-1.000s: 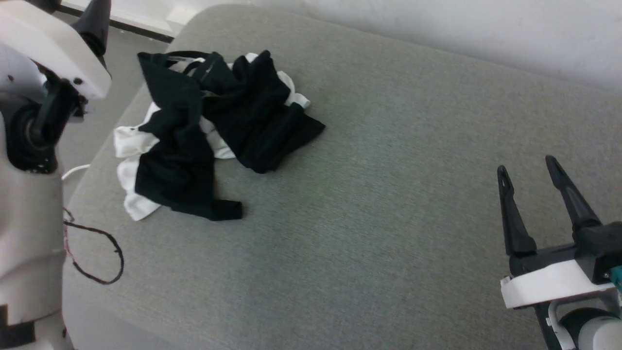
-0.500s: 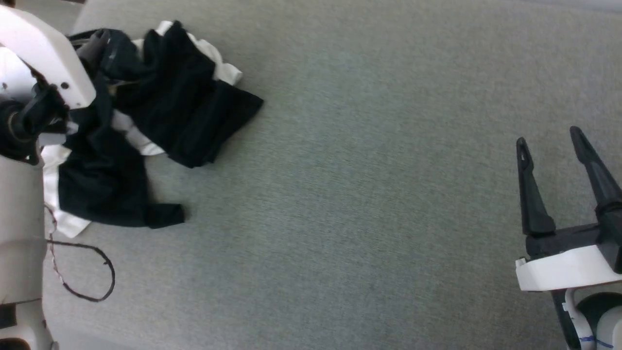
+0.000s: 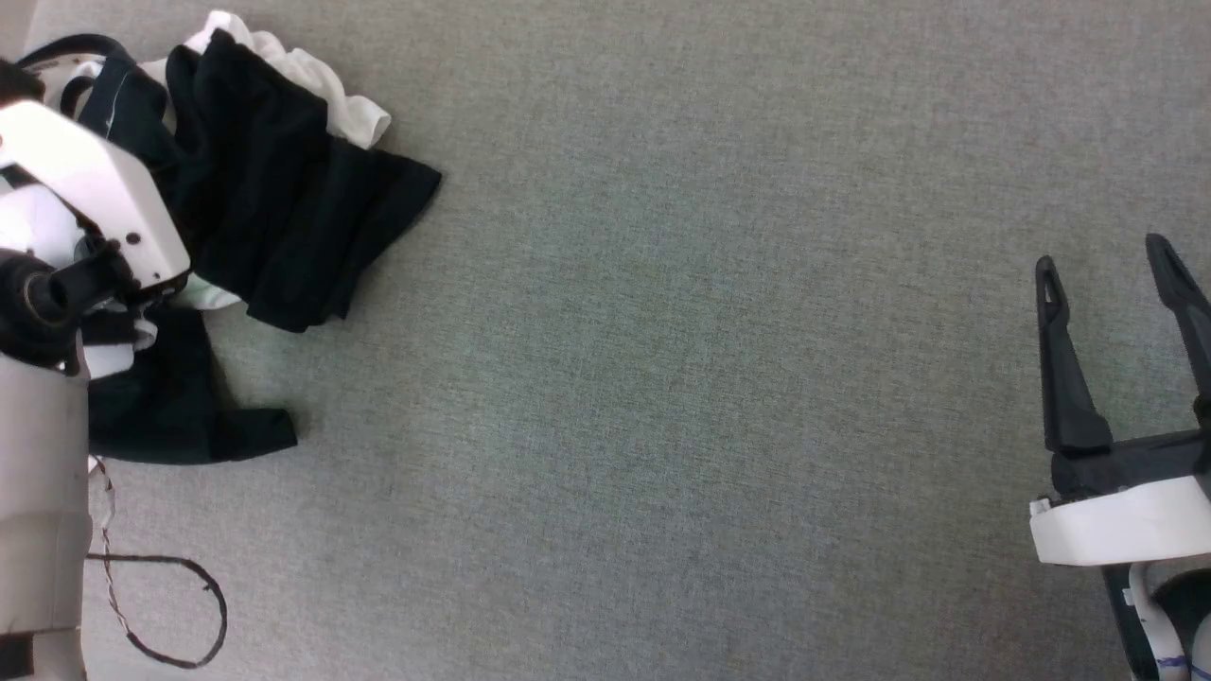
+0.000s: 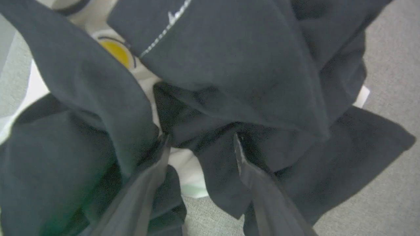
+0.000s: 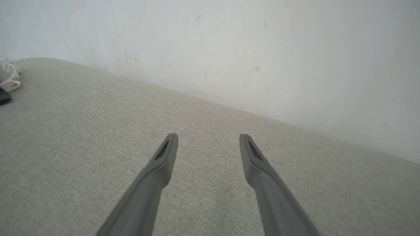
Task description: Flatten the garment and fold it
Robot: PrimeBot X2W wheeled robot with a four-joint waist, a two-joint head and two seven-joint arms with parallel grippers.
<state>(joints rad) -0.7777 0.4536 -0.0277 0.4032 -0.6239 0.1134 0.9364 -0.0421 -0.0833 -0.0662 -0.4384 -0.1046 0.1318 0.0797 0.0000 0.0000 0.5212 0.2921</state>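
Note:
The garment (image 3: 274, 208) lies crumpled at the far left of the grey cushion, black sleeves piled over its white body. In the left wrist view the garment (image 4: 246, 65) is close up, with a bit of yellow print (image 4: 116, 52) showing between the folds. My left gripper (image 4: 200, 137) is open, its fingertips pushed into the black folds with cloth between them. My left wrist (image 3: 85, 208) sits over the pile and hides part of it. My right gripper (image 3: 1102, 255) hangs open and empty at the far right, well away from the shirt; in the right wrist view that gripper (image 5: 208, 136) is above bare cushion.
The grey fabric cushion (image 3: 662, 378) stretches wide between the two arms. A white wall (image 5: 229, 49) runs behind it. A thin dark cable loop (image 3: 189, 605) lies at the lower left beside my left arm. A white edge of the garment (image 5: 8, 77) shows far left in the right wrist view.
The head camera has tilted, shifting the whole picture up and left. My left gripper has come down from above the garment onto the pile. The right gripper stays open.

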